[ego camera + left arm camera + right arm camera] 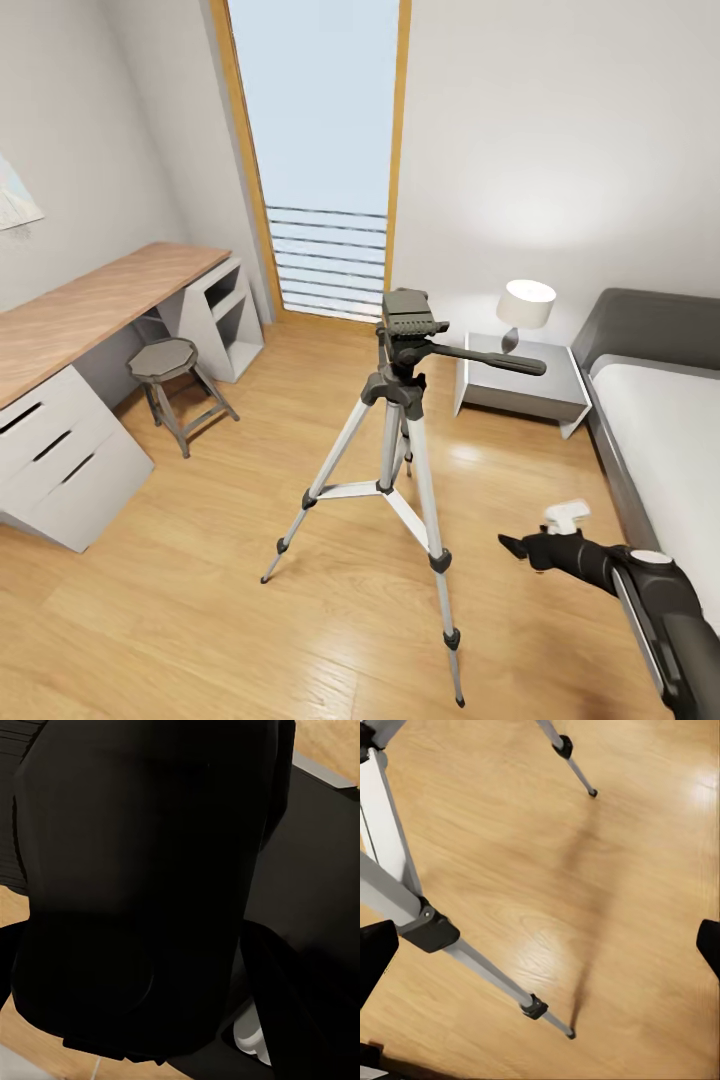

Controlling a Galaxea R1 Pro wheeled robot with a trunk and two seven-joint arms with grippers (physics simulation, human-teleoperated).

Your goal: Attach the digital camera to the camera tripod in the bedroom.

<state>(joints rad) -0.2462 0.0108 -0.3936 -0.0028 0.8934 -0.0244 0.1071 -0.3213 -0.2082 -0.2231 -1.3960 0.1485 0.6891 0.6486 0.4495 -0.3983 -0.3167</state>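
Observation:
The camera tripod (392,440) stands on the wood floor in the middle of the bedroom, silver legs spread, its pan handle (495,360) pointing right. The dark boxy part on top is the tripod's own head, with no camera on it; no red button faces me. My right gripper (520,548) hangs low to the right of the tripod, well below the head. In the right wrist view this gripper (540,945) is open and empty, with tripod legs (472,960) and floor ahead of it. The left wrist view is dark with the black digital camera, held in my left gripper.
A wood-topped desk (90,310) with white drawers runs along the left wall, a grey stool (165,362) beside it. The tall window (325,150) is behind the tripod. A white nightstand (520,385) with a lamp (525,303) and the grey bed (665,430) are at right.

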